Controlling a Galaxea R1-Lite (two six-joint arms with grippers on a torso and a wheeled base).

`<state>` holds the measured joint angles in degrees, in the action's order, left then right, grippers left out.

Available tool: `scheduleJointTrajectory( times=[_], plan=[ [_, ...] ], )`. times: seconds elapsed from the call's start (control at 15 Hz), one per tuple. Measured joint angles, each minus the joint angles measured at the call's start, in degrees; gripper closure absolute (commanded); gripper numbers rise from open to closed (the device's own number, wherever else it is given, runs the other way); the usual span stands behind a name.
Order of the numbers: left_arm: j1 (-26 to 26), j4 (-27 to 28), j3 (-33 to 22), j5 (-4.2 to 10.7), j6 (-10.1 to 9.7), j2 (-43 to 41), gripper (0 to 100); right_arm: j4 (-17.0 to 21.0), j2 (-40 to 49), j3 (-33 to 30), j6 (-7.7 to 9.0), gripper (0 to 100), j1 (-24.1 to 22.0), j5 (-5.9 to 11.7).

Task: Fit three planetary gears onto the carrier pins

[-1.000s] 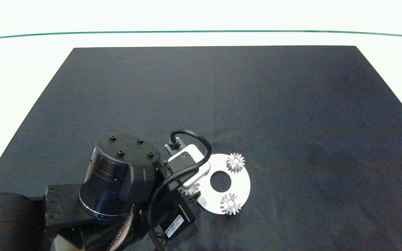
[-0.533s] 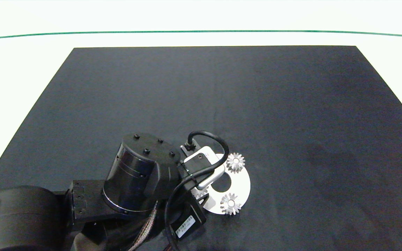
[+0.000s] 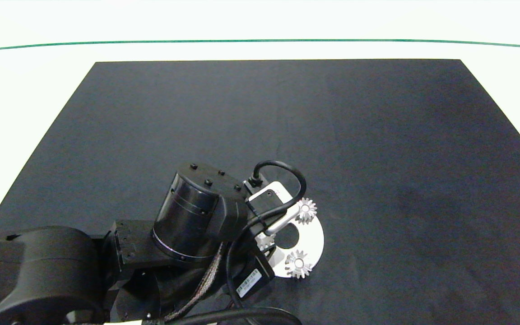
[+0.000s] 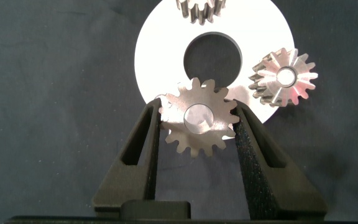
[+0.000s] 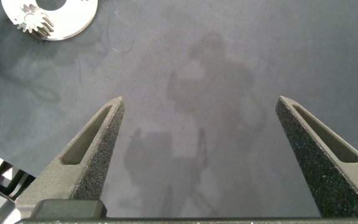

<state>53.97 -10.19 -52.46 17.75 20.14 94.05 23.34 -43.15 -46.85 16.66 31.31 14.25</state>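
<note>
1 gear [image 4: 198, 122] sits clamped flat between the 2 fingers of my left claw [image 4: 197, 134], teeth biting into the foam pads on either side. Its round centre hole faces up. I hold it over the near rim of the white disc [image 4: 160, 56], just beside the disc's large centre hole; whether the bore is lined up with the last carrier pin I cannot tell, because the gear hides that pin.

2 other gears are already seated on the disc: one [image 4: 283, 78] near my gripped gear, another [image 4: 200, 10] across the centre hole at the far rim. Seen from above, they sit at the disc's far [image 3: 305, 210] and near [image 3: 297, 264] edges. I judge 2 of 3 installs done, with only this gear left to lower.

My own left arm [image 3: 197, 230] covers much of the disc from overhead, so the approach is hard to check there. The seated neighbour's teeth lie close and could snag mine.

My right claw [image 5: 210, 155] hangs wide open, holding nothing, over bare black bench [image 3: 377, 135], well apart from the disc.
</note>
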Motion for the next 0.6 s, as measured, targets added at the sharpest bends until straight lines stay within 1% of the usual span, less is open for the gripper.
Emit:
scheduleJointTrajectory(
  times=[0.6],
  plan=[
    [-1.3,0.0,-1.4,-0.04,0.20,2.2,100,0.0,0.1,0.0,-0.02,0,0.0,-0.01]
  ],
)
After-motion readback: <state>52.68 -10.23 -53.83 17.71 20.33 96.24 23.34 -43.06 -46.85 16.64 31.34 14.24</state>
